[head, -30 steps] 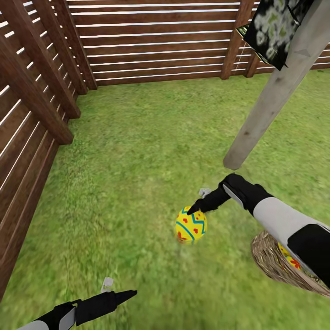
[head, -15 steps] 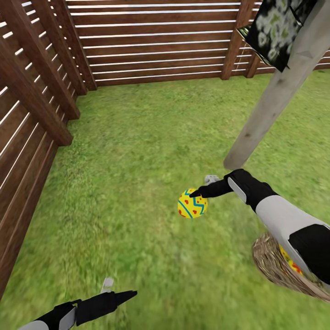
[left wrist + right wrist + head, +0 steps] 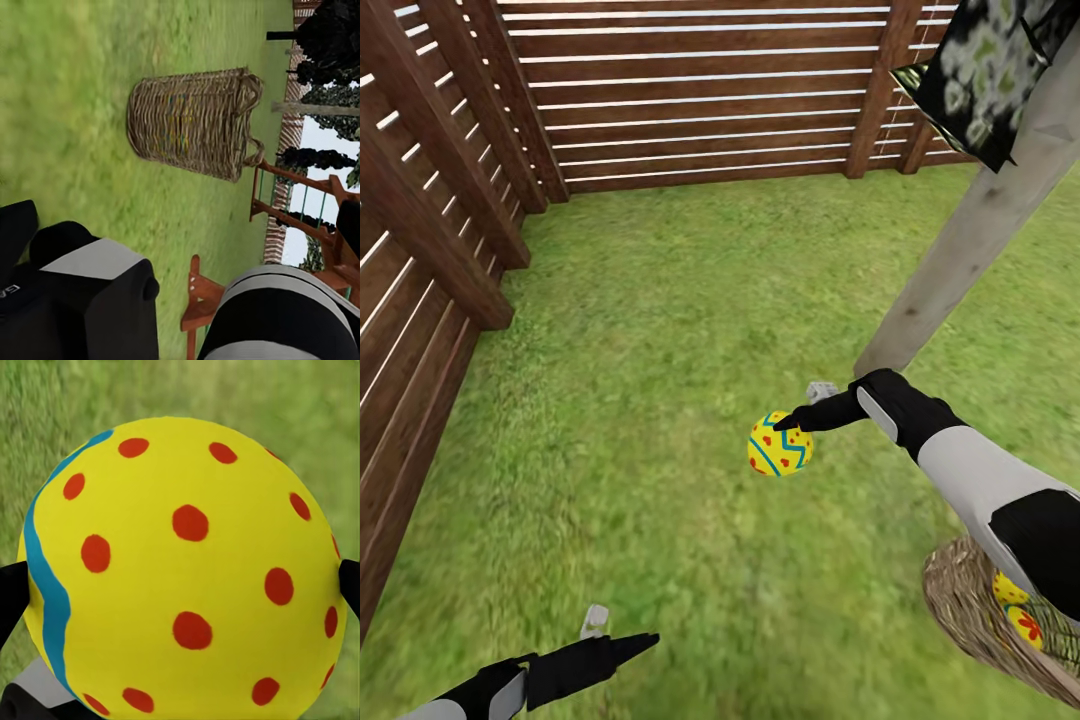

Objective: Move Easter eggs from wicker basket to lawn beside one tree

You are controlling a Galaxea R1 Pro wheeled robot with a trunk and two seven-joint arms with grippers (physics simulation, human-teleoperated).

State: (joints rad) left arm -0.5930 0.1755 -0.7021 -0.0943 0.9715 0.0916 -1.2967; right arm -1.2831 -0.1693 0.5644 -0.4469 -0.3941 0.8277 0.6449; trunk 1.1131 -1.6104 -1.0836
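My right gripper [image 3: 792, 425] is shut on one yellow Easter egg [image 3: 780, 446] with blue zigzags and red spots, held above the lawn [image 3: 660, 330] a short way from the foot of the tree's pale trunk [image 3: 960, 250]. Up close, that egg [image 3: 184, 562] sits between two black fingertips [image 3: 10, 600]. The wicker basket [image 3: 960, 600] lies at the lower right, partly behind my right arm, with two eggs [image 3: 1020, 610] inside. The basket [image 3: 191, 124] also shows on the grass in the left wrist view. My left gripper [image 3: 622, 632] hovers open and empty low at the left.
A brown slatted fence [image 3: 690, 90] closes the far side and the left side [image 3: 420, 260] of the grass. Dark speckled foliage [image 3: 990, 70] hangs at the top right. A wooden frame [image 3: 300, 210] stands beyond the basket.
My right gripper carried the egg up and closer to the trunk, then held still. The view shifted slightly, so the two eggs in the basket show more.
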